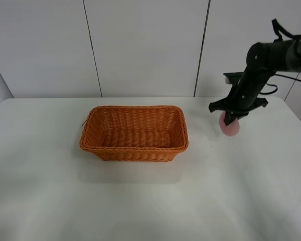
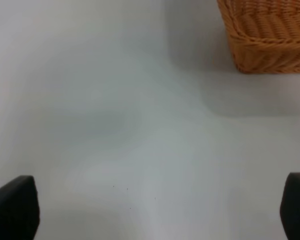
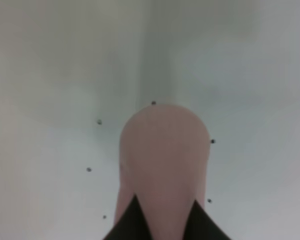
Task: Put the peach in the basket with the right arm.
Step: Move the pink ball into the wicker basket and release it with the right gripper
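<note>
Black right tool [image 1: 230, 120] clamps peach [image 1: 231, 129] from above, pinched by a bit of its top, likely for a clean lift. Peach sits directly under tool, low over bench [image 1: 251, 196]; contact unclear. Basket [image 1: 134, 145] well apart, toward left arm's side, empty.

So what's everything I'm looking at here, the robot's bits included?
basket: one, orange-brown wicker, nothing inside, middle of the table
peach: one, pink, right of the basket, between the right gripper's fingers
specks: several, dark, on the table around the peach
table: one, white, under everything
wall: pale panels, behind the table
right arm: one, black, reaching in from the right
right gripper: one, black, shut on the peach
left gripper: one, black, open, above the table beside the basket
</note>
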Robot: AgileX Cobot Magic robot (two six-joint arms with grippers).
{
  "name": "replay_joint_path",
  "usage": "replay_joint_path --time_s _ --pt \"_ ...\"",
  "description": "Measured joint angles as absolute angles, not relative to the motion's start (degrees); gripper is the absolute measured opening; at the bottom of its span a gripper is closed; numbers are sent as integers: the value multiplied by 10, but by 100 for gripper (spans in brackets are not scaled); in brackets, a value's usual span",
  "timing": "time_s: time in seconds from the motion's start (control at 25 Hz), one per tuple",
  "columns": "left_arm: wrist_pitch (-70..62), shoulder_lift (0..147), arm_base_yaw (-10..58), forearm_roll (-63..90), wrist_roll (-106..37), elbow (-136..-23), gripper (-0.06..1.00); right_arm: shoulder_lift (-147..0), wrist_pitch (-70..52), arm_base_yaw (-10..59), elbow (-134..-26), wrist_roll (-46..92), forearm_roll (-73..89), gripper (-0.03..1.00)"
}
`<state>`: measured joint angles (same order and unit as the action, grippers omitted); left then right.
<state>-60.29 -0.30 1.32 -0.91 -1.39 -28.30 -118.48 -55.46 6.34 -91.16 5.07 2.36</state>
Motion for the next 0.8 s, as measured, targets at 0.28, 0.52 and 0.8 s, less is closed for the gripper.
replay_joint_path --time_s 0.28,0.52,0.8 --pt "-603 -3 13 -9 -14 -283 99 -1179 -676 64 -1058 51 27 0" --pt "-603 -3 13 -9 -14 -283 99 -1179 -696 108 -1124 49 22 0" --pt "-603 -3 13 -9 -14 -283 99 -1180 -696 241 -1153 48 23 0"
